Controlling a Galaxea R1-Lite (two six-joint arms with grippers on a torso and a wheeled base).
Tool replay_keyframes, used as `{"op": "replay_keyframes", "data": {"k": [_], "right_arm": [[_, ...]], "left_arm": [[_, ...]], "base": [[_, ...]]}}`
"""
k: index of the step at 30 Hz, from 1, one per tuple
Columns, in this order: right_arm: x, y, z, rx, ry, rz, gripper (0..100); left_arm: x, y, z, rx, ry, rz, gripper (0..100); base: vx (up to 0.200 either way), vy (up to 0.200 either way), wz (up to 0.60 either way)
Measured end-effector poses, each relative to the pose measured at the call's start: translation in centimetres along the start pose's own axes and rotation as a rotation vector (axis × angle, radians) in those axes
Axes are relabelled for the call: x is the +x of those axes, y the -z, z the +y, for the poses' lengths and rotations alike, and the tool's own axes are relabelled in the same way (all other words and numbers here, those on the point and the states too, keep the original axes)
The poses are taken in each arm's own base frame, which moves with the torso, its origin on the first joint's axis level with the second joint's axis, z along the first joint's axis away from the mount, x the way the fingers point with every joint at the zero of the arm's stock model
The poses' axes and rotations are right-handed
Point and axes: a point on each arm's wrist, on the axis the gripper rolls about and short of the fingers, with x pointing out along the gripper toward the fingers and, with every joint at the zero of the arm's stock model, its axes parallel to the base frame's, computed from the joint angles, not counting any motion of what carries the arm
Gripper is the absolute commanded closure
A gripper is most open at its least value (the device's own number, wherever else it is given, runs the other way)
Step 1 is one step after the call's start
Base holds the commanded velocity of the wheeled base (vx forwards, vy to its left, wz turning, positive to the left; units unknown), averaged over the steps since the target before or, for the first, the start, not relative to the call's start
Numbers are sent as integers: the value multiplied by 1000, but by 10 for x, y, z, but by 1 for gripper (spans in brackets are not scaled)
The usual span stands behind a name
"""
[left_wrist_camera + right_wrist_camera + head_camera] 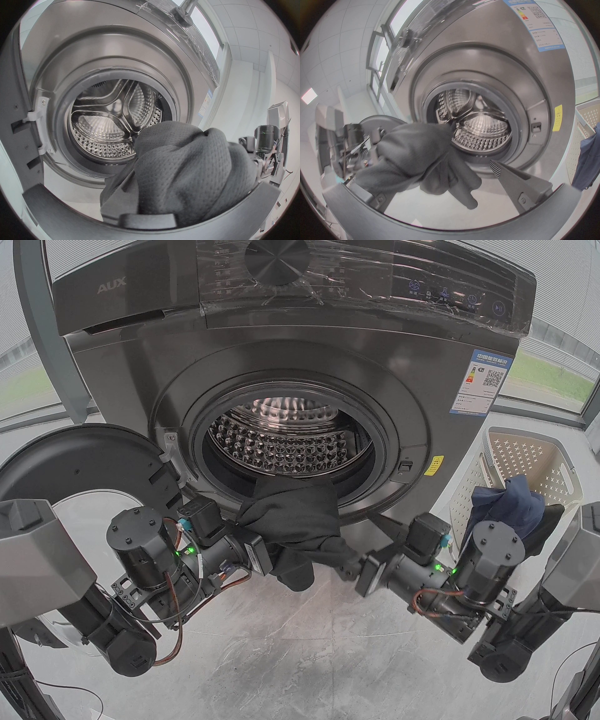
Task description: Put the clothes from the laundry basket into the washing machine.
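Note:
A black garment (297, 521) hangs over the lower rim of the washing machine's (281, 352) open drum (281, 440); part of it droops toward the floor. My left gripper (265, 555) is shut on the black garment (187, 168), which bunches over its fingers in front of the drum (103, 125). My right gripper (353, 568) stands open at the garment's right corner. In the right wrist view the cloth (412, 156) lies over one finger while the other finger (515, 184) is bare. Navy clothes (509, 505) sit in the white laundry basket (531, 455) to the right.
The round machine door (81, 465) is swung open on the left, just behind my left arm. The basket (590, 115) stands against the machine's right side. Grey tiled floor (300, 652) lies open below both arms.

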Motion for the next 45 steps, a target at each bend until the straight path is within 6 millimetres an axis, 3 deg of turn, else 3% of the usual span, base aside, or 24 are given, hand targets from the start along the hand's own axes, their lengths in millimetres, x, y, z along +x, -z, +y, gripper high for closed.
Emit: {"op": "replay_keyframes", "data": {"k": [6, 12, 17, 28, 45], "right_arm": [[-36, 9, 7, -26, -83, 114, 0], [-65, 2, 8, -23, -144, 146, 0], [-82, -2, -1, -32, -117, 158, 0], [-77, -3, -34, -39, 19, 153, 0], [-71, 6, -36, -34, 28, 179, 0]], "left_arm": [[-18, -2, -1, -1, -14, 26, 100], [-46, 2, -3, 14, -22, 88, 100], [-58, 1, -4, 21, -26, 104, 100], [-63, 0, -5, 21, -21, 108, 100], [-65, 5, -12, 58, 11, 132, 100]], "base": [[0, 0, 0], [0, 0, 0], [0, 0, 0], [55, 0, 0], [94, 0, 0]]}}
